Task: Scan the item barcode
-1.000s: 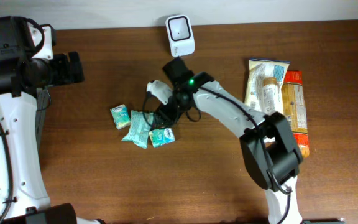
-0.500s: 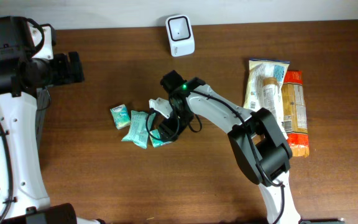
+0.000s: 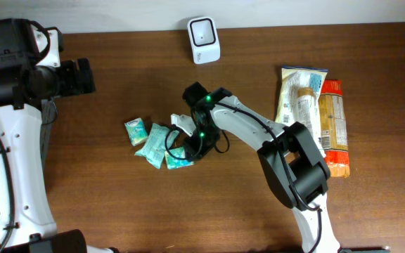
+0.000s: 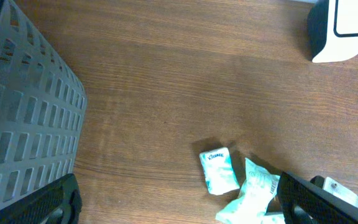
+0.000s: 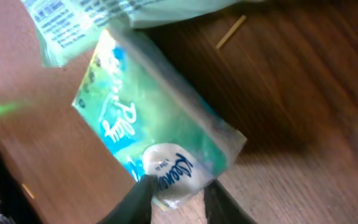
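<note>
Right claw [image 5: 179,196] is clenched on the end of a tissue pack [image 5: 160,124]. In the wrist view the two fingertips [image 5: 140,200] sit tight on either side of the pack's corner, right by the white oval Kleenex logo. Only the tips show, the rest of the fingers are cut off at the bottom edge. From overhead the arm's own body covers most of the grip, so just a teal sliver of the pack pokes out.

The pack itself is teal-green shiny plastic with blue lettering and a clear crimped seam at the end. The small print is too blurred to read. It lies flat on the table [image 3: 118,211], on the robot's side of the scanner [image 3: 204,40], well apart from it and a little to its left.

A pale green pack [image 3: 155,144] touches it on its left, partly overlapping, and a smaller pack [image 3: 136,131] sits just past that.

Two snack bags [image 3: 311,105] lie well off to the scanner's right.

Left claw [image 4: 178,186] hangs wide open with nothing in it, far left of the scanner, a grey basket [image 4: 17,124] cut off beside it.
</note>
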